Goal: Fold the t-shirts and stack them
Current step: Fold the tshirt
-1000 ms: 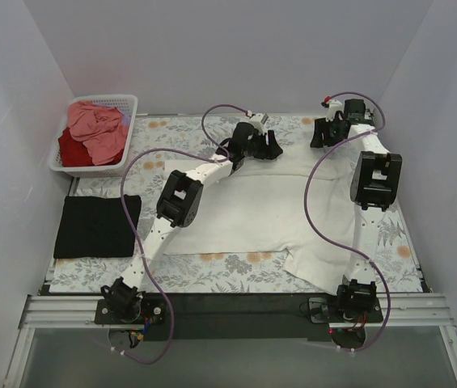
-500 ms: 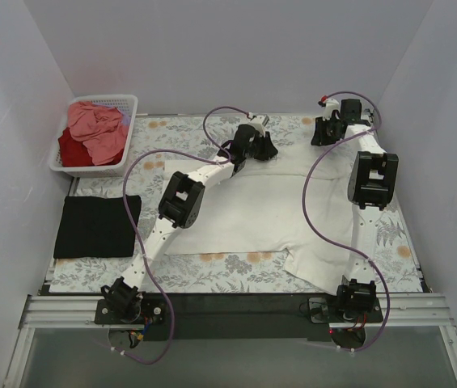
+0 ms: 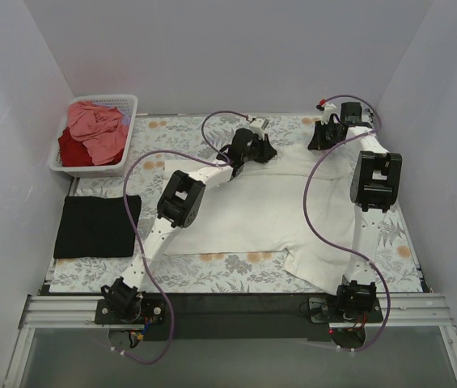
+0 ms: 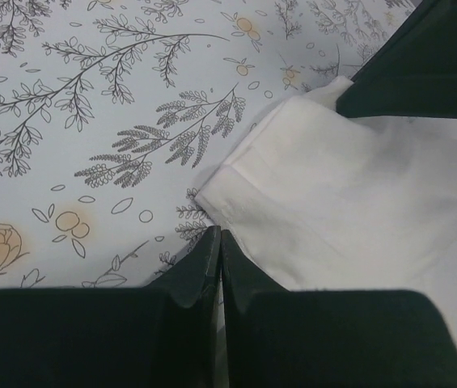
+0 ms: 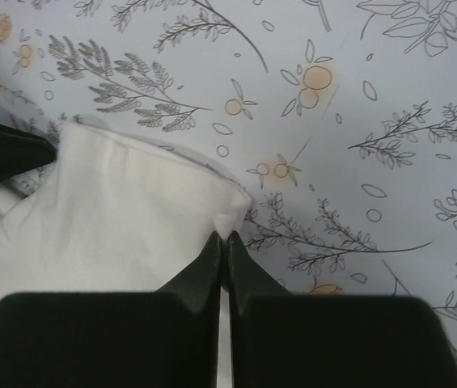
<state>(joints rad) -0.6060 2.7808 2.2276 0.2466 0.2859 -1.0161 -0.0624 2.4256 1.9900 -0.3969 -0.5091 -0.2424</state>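
Currently, left gripper (image 4: 219, 239) and right gripper (image 5: 224, 241), fingers together, each pinch a far corner of the white shirt (image 3: 260, 210) near the bench's far edge.

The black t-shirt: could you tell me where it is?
In the top view the black t-shirt lies folded on the left of the tablecloth, just nearer than the white lattice basket, left of the left arm.

Top view overlooks the whole desk (image 3: 228, 263) from the near side; wrist views look closely down on the cream-white t-shirt (image 3: 260, 210).
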